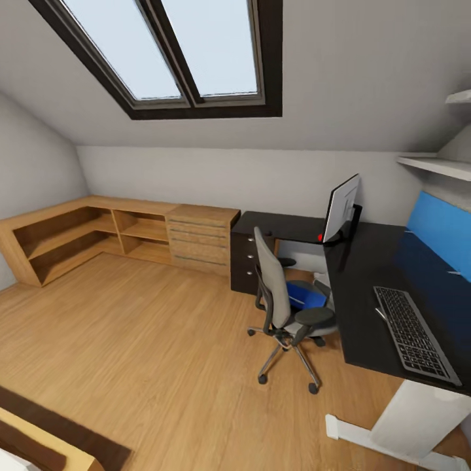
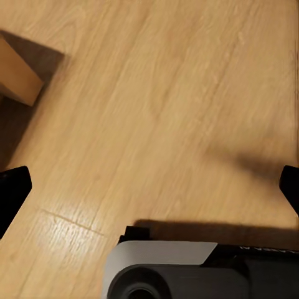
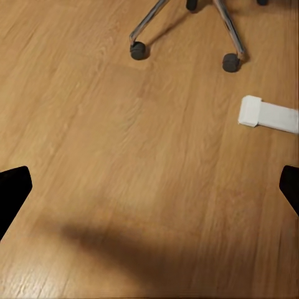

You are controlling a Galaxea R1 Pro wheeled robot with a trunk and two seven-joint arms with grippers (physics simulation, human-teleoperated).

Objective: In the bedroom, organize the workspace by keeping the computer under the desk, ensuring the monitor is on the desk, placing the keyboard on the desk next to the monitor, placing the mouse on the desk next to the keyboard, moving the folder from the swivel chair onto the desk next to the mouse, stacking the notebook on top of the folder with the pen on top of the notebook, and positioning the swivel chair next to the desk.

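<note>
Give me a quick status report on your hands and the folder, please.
Left hand and right hand open, empty, over bare floor. Folder on swivel chair seat. Keyboard and monitor on desk. Path clear.

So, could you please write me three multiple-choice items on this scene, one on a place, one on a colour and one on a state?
1. Where does the folder lie?
A. on the chair seat
B. on the desk
C. on the floor

2. What colour is the desk top?
A. white
B. light wood
C. black

3. How do the fingers of both grippers stand?
A. shut on a pen
B. spread wide with nothing between
C. shut on the keyboard

Key: 1 A, the blue folder rests on the seat of the chair. 2 C, the desk has a black top, with the keyboard and monitor on it. 3 B, the left gripper and the right gripper each show dark fingers at the frame edges with bare floor between.
</note>
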